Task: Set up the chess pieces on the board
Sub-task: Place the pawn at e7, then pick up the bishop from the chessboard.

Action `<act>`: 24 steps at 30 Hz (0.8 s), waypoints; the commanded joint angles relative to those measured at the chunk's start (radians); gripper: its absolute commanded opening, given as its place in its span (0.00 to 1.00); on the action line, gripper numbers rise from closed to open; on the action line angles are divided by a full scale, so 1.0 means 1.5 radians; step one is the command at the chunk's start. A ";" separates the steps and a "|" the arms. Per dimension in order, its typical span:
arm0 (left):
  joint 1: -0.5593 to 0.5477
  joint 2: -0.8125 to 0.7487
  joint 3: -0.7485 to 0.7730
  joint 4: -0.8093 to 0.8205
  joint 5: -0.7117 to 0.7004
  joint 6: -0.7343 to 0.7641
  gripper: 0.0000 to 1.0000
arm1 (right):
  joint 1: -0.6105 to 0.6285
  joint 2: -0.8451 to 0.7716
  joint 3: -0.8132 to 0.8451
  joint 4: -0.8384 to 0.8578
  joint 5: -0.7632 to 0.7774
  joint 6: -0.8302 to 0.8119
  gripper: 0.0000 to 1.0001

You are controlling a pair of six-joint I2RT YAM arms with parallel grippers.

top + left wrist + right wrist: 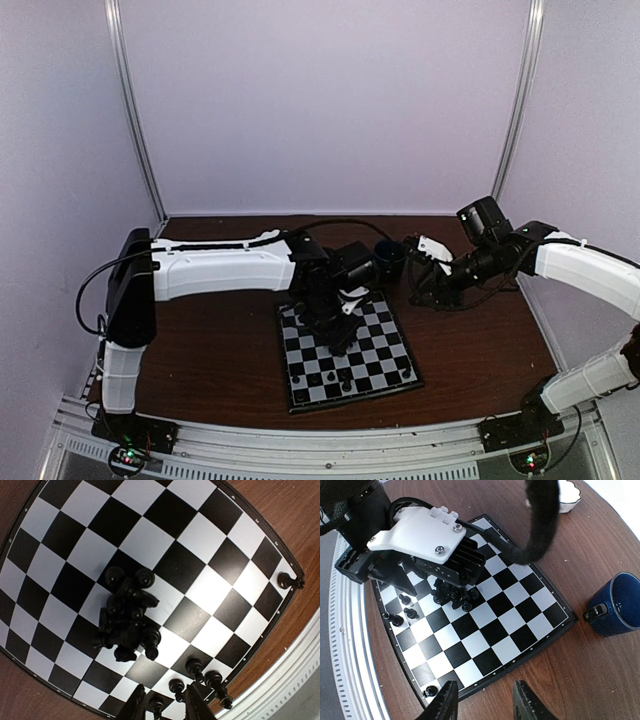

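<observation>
The board (372,352) lies in the middle of the table, also in the left wrist view (200,555) and the right wrist view (490,625). A heap of black chess pieces (127,620) lies tumbled on its middle squares (452,596). Several pieces (194,667) stand along the near edge and one (286,580) stands alone in a corner. My left gripper (340,325) hangs over the board by the heap, open (165,692), with two standing pieces (156,707) showing between its fingers, untouched. My right gripper (482,705) is open and empty over bare wood beside the board's edge.
A dark blue mug (388,258) stands just behind the board, to the right in the right wrist view (615,605). A white scalloped bowl (567,497) sits further off. A black cable (540,525) crosses above the board. The table's metal rail (295,680) runs along the near edge.
</observation>
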 commanded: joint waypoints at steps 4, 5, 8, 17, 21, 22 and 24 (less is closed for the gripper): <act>0.007 0.016 0.012 0.018 -0.031 -0.014 0.28 | -0.004 -0.008 -0.004 0.006 -0.005 -0.006 0.39; 0.009 0.017 0.011 0.022 -0.028 -0.013 0.28 | -0.004 -0.008 -0.004 0.006 -0.006 -0.007 0.39; 0.014 0.027 0.014 0.030 -0.019 -0.006 0.25 | -0.005 -0.009 -0.004 0.006 -0.005 -0.008 0.39; 0.023 0.063 0.034 0.034 -0.007 0.004 0.22 | -0.004 -0.009 -0.005 0.005 -0.004 -0.010 0.39; 0.026 0.070 0.038 0.037 -0.004 0.006 0.21 | -0.004 -0.007 -0.005 0.005 -0.005 -0.010 0.39; 0.026 0.071 0.038 0.039 -0.004 0.006 0.21 | -0.004 -0.007 -0.005 0.005 -0.005 -0.011 0.39; 0.028 0.074 0.037 0.042 0.000 0.007 0.20 | -0.004 -0.006 -0.005 0.005 -0.005 -0.011 0.39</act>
